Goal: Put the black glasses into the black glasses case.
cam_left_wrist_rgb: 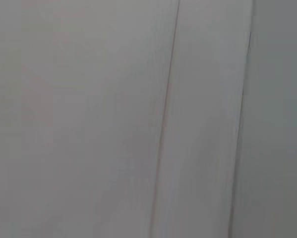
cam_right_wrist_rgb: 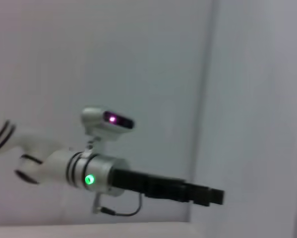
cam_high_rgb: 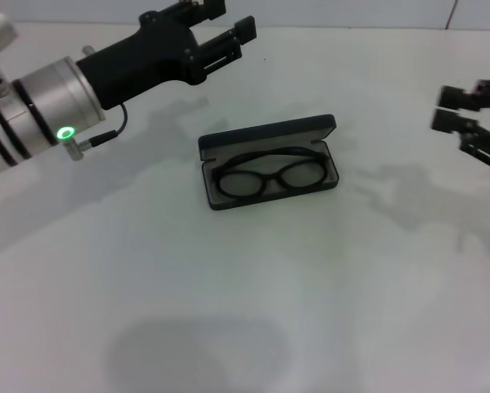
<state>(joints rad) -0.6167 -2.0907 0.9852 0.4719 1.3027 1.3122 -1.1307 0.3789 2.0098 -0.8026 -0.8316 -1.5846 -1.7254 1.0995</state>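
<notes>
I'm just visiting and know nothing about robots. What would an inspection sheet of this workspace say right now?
Surface: white table, plain, with soft shadows on it.
Job's things: black glasses lie folded inside the black glasses case; the lid stands open behind them.
Clutter: nothing seen.
Grippers: left pincer is raised at the top, near the middle, away from the case and holding nothing; right pincer is at the right edge, also away from the case and holding nothing.
Cables: a thin black cable loops under the left arm's wrist, beside a green light.
Surroundings: pale wall panels behind the table; the robot's left arm shows in the right wrist view.
</notes>
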